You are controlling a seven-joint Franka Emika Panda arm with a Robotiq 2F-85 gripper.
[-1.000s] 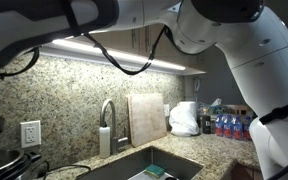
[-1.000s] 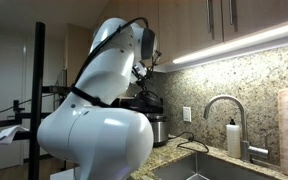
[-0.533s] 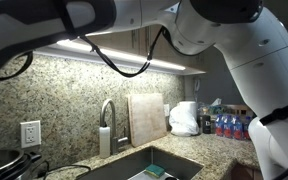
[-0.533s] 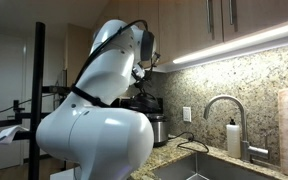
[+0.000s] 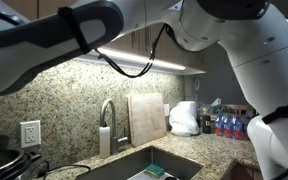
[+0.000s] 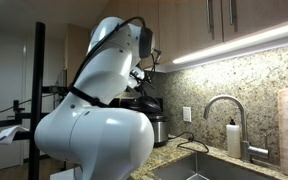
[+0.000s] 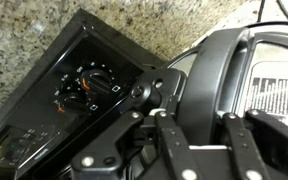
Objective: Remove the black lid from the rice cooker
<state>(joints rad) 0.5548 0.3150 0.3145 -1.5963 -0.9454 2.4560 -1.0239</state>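
Your gripper hangs with its jaws drawn close together over the squat, round rice cooker with the grey metallic rim. The cooker stands on the speckled granite counter near the wall.

The round, shallow black lid shows up close, right under the gripper. It is pinched between the jaws.

Judge it light, rigid and smooth, so probably slippery at its edge. Hold it straight and level.
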